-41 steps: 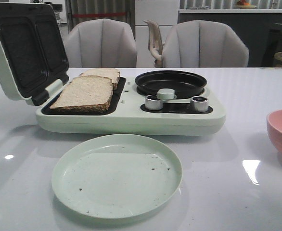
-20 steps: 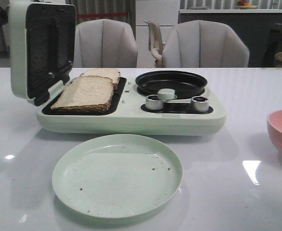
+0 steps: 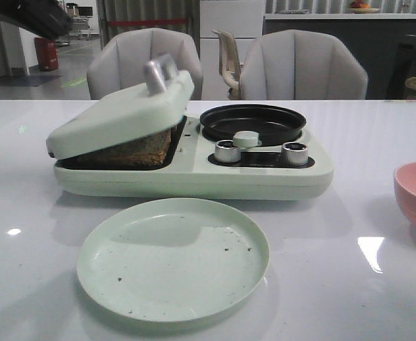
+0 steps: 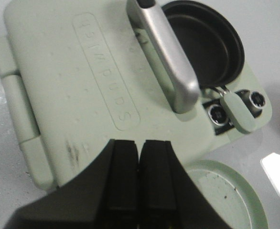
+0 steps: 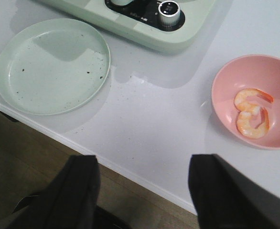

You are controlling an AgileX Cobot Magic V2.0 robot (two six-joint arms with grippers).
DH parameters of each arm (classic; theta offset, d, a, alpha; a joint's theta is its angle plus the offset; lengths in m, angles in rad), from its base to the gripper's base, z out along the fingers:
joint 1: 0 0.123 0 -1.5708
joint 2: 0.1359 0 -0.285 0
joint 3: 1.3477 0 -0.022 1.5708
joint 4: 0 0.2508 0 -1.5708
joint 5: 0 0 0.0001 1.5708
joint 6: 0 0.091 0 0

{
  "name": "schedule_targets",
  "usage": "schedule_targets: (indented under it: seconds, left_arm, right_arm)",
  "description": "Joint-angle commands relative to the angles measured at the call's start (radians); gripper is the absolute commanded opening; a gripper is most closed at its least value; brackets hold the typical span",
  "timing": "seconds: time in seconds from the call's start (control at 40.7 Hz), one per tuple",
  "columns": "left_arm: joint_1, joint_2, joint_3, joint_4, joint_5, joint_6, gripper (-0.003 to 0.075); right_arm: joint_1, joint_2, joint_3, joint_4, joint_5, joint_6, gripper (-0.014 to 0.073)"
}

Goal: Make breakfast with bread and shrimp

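The left claw (image 4: 140,179), fingers nearly closed and holding nothing, hangs just above the lid (image 4: 97,90), which is still tilted, falling shut over the bread (image 3: 126,150) beneath it. The toasting step looks underway; next, press the lid flat. The right claw (image 5: 142,191) is spread wide over the counter edge; the shrimp (image 5: 251,114) lie beyond it in the pink bowl (image 5: 226,76), and the bread is mostly hidden.

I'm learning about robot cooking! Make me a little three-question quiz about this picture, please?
1. True or false: the lid lies fully flat on the sandwich maker.
2. Where are the shrimp? A) black pan B) pink bowl C) green plate
3. Fill in: the right gripper is ____.

Key
1. False: it is still tilted, falling shut.
2. B: the pink bowl. The black pan and green plate hold no shrimp.
3. Open.
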Motion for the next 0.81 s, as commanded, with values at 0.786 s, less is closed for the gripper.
schedule_targets:
  seconds: [0.786]
  left_arm:
    - [-0.313, -0.731, 0.505, 0.705, -0.143, -0.561, 0.0104]
  right_arm:
    - [-0.005, -0.002, -0.028, -0.004, -0.081, -0.001, 0.0516]
